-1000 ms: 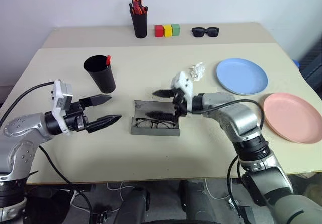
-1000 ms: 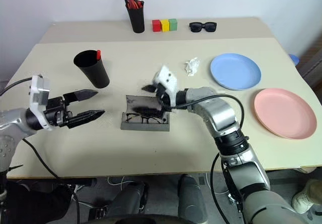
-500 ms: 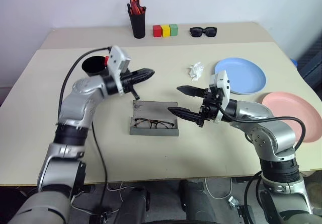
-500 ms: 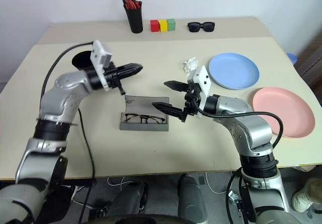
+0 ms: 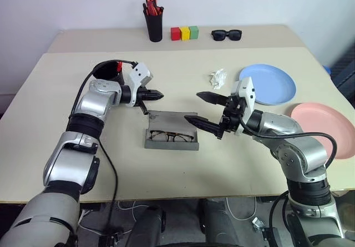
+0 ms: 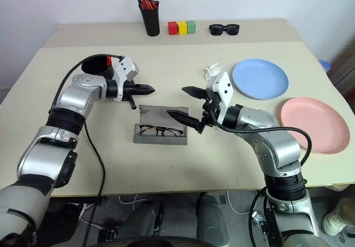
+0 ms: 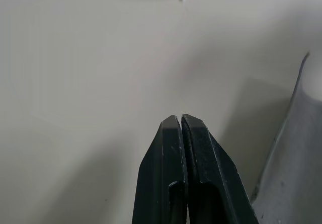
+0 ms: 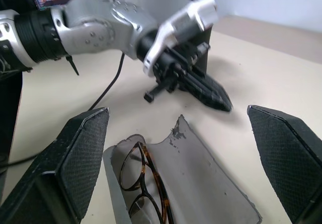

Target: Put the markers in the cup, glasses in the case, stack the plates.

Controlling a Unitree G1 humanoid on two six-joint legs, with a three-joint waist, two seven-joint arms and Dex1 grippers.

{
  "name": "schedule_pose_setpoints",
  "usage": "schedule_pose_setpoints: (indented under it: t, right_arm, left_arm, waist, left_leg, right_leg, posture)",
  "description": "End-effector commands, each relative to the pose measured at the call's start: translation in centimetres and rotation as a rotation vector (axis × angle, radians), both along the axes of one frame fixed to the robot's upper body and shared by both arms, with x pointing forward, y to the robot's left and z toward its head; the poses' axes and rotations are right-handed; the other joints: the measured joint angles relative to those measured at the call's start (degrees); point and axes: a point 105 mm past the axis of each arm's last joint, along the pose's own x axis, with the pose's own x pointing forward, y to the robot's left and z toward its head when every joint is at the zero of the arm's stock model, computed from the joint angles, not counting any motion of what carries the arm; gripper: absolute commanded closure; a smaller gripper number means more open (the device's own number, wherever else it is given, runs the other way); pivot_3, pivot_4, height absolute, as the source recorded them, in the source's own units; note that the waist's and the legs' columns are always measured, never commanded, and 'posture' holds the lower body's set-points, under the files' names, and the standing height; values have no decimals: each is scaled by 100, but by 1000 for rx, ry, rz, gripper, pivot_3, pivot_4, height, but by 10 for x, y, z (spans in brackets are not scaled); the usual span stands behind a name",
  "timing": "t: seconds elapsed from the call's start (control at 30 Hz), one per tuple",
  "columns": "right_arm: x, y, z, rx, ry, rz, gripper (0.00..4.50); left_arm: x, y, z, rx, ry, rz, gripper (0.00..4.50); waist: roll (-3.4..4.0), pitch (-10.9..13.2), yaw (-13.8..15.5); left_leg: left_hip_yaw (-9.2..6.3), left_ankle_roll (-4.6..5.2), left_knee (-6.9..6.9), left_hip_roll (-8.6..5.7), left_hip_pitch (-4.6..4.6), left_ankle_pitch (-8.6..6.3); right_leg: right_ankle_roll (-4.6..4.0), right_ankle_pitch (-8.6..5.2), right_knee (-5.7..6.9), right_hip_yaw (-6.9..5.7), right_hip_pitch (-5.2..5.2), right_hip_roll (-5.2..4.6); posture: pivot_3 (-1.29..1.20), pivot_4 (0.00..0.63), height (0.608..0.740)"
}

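Observation:
The grey case (image 5: pixel 171 131) lies open mid-table with the tortoiseshell glasses (image 5: pixel 171 137) inside and its lid (image 8: pixel 201 158) raised. My left gripper (image 5: pixel 160 96) is shut and empty, hovering just behind the lid's left end, apart from it. To the case's right, my right gripper (image 5: pixel 192 106) stands wide open, holding nothing. The black cup (image 5: pixel 104 70) stands behind my left wrist, partly hidden, with the marker's red cap (image 5: pixel 118 65) sticking out of it. The blue plate (image 5: pixel 267 84) and the pink plate (image 5: pixel 324 129) lie apart on the right.
A crumpled white paper (image 5: pixel 218 78) lies between the case and the blue plate. Along the back edge stand a black pen holder with orange-topped markers (image 5: pixel 153 22), coloured blocks (image 5: pixel 184 33) and black sunglasses (image 5: pixel 226 34).
My left gripper swung from the table's left side forward to behind the case lid and shut. My right gripper drew back right, then stayed still.

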Motion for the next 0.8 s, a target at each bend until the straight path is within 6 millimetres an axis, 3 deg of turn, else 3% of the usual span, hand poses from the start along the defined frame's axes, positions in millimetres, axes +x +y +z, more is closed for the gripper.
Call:
schedule_pose_setpoints:
  t: [0.03,0.23,0.5,0.8]
  right_arm:
    - [-6,2,10,11,-54,17,0]
    - [-6,6,11,13,-59,22,0]
    - [-4,5,8,2,-52,11,0]
    - [2,2,8,-8,-64,-19,0]
  left_arm:
    - [-6,-5,0,69,-41,-101,4468]
    - [-15,-4,-6,50,49,-173,4468]
    - [-41,-1,4,-12,187,-306,4468]
    - [-78,-5,-8,-7,297,-415,4468]
  waist:
    - [0,0,-6]
    - [0,0,-10]
    - [0,0,-20]
    - [0,0,-27]
  left_leg:
    - [0,0,0,0,0,0]
    - [1,0,0,1,2,0]
    - [0,1,1,2,1,0]
    - [-2,1,1,3,3,0]
  right_leg:
    - [0,0,0,0,-1,0]
    - [0,0,5,0,-2,0]
    - [0,0,8,0,-2,0]
    - [0,-1,19,1,-5,0]
  posture:
    - [0,150,740]
    - [0,150,740]
    - [0,150,740]
    - [0,150,740]
